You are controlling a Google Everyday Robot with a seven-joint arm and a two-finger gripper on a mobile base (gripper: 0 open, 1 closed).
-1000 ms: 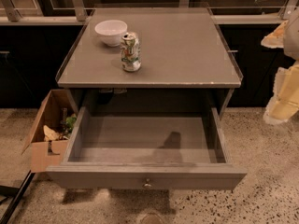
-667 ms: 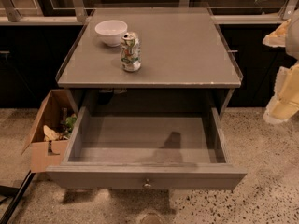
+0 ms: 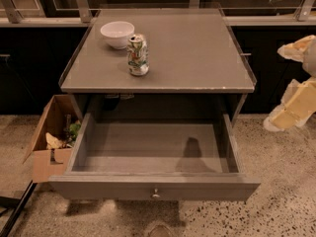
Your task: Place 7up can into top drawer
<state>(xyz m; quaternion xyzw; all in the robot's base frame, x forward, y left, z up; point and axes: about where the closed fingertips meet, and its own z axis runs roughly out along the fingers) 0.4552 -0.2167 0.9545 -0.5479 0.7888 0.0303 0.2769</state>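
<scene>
7up can (image 3: 138, 55) stands upright toward the surface's (image 3: 202, 58) left edge, top drawer (image 3: 153, 186) open below; hand (image 3: 292, 92) beyond right edge, gripper open.

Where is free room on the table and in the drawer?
Drawer: whole floor bare between its walls. Tabletop: bare right of the can and bowl, which crowd the back-left. Gripper hangs off the right side.

The gripper (image 3: 294, 102) is at the right, beside the table (image 3: 197, 48), and the picture's right edge cuts it off. The back of the top drawer (image 3: 153, 147) is hidden under the table. The cardboard box (image 3: 47, 154) is partly behind the drawer's left wall, and its contents cannot be identified. The print on the 7up can (image 3: 138, 56) cannot be read.
</scene>
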